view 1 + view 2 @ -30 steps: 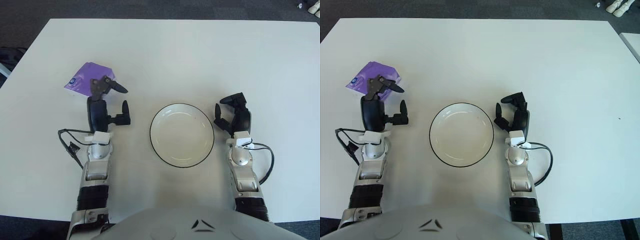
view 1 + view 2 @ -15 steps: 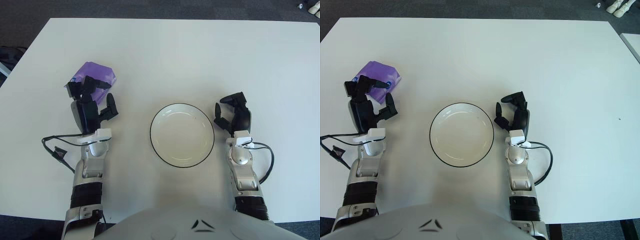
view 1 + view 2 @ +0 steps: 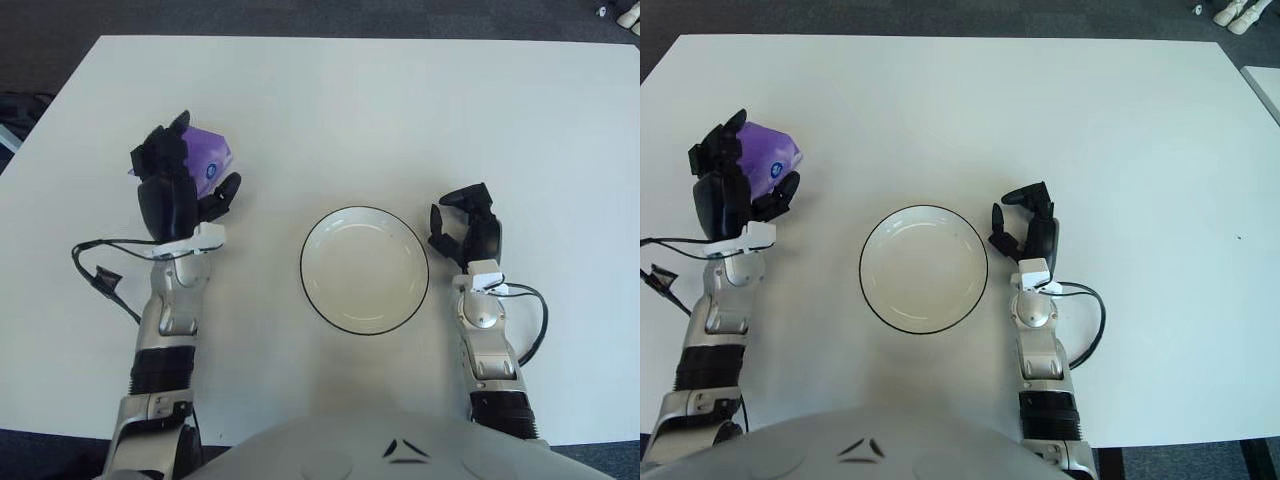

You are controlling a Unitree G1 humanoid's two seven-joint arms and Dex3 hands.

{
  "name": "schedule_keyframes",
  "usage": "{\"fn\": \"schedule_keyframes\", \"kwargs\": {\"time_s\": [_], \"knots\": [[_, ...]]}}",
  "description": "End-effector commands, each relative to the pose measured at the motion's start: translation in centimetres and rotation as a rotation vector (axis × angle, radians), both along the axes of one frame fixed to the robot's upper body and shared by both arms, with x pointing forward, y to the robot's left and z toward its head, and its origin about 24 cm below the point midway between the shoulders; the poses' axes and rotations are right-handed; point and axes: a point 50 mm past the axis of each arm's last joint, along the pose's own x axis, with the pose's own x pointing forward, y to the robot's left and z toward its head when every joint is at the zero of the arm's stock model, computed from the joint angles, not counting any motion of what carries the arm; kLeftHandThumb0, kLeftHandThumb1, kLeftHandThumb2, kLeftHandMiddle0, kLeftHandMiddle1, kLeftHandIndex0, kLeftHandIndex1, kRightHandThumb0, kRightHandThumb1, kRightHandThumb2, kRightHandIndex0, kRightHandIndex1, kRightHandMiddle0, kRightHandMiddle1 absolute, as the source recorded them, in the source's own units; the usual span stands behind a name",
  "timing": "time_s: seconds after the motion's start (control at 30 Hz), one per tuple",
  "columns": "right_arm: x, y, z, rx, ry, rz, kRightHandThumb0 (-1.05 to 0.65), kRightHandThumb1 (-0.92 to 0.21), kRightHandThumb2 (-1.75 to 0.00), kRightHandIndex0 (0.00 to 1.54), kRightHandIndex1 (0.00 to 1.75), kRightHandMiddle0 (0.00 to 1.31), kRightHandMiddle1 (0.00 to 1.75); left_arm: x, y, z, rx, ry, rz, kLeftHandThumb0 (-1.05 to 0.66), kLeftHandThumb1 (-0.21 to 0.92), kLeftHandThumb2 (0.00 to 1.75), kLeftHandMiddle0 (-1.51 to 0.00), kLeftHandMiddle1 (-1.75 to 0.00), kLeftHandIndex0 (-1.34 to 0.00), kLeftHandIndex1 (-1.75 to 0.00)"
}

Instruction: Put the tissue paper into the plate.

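Purple tissue paper pack (image 3: 208,158) lies on the white table (image 3: 400,110) at its left side, well apart from the plate (image 3: 364,269) — the left hand (image 3: 172,195) sits over it, fingers curled around its near edges. The right hand (image 3: 468,231) shows just right of the plate, fingers loosely bent and holding nothing.

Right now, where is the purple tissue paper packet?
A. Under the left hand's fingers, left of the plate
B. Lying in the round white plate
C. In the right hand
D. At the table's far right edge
A: the left hand has its fingers around the purple tissue paper packet, left of the empty round white plate.
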Motion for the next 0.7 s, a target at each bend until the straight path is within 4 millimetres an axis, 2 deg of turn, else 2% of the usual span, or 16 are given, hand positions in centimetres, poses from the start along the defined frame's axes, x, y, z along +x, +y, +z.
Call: {"fn": "schedule_keyframes", "kwargs": {"time_s": [0.0,0.17,0.33,0.67], "knots": [[-0.6,-0.4,-1.7,0.011,0.089,-0.012,-0.38,-0.71,-0.83,0.59,1.22,0.32,1.75,0.4,-0.1,0.8,0.042,0.008,-0.009,-1.05,0.81,0.49,0.00,-0.01,0.00,-0.01],[-0.6,-0.4,-1.7,0.013,0.088,-0.014,-0.38,-0.68,-0.86,0.59,1.22,0.34,1.75,0.9,-0.1,1.0,0.090,0.032,-0.005,-1.05,0.83,0.46,0.00,0.00,0.00,0.00],[-0.6,-0.5,-1.7,0.009,0.087,-0.022,-0.39,-0.65,-0.90,0.61,1.22,0.36,1.75,2.6,0.0,1.1,0.158,0.079,0.012,-1.05,0.87,0.45,0.00,0.00,0.00,0.00],[-0.6,-0.5,-1.7,0.002,0.092,-0.024,-0.39,-0.66,-0.89,0.60,1.22,0.35,1.75,3.8,0.1,1.0,0.204,0.108,0.006,-1.05,0.91,0.39,0.00,0.00,0.00,0.00]]}}
